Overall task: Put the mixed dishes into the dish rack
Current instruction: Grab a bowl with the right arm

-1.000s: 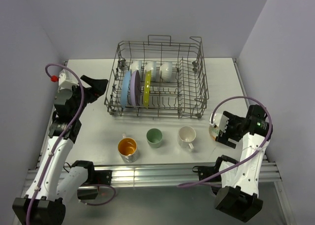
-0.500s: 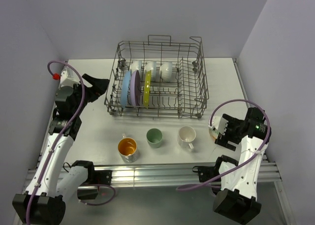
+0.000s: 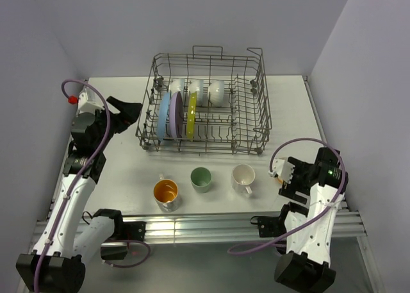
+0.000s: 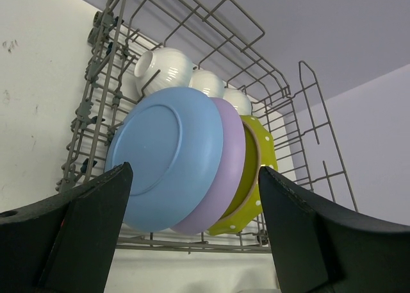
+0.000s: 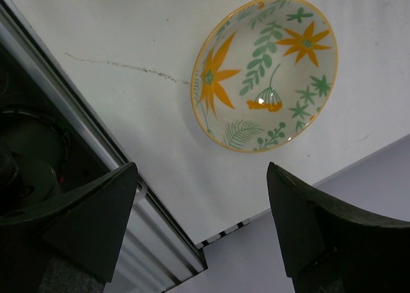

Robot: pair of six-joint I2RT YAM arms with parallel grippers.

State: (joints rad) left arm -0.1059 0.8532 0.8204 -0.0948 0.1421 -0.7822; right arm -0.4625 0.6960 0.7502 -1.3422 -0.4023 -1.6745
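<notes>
The floral bowl (image 5: 264, 74) is probably best pinched by its rim, so the spread-open right end effector (image 5: 202, 171) should be lowered straddling one edge, imo.

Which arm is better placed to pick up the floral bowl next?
The right. The right gripper, open, points down at the bowl on the table's right side. The left gripper, also open, faces the plates in the rack, far across the table.

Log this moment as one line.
left tool: open, empty, facing rack | right tool: open, over floral bowl | rack: three plates, three bowls | table: three cups
</notes>
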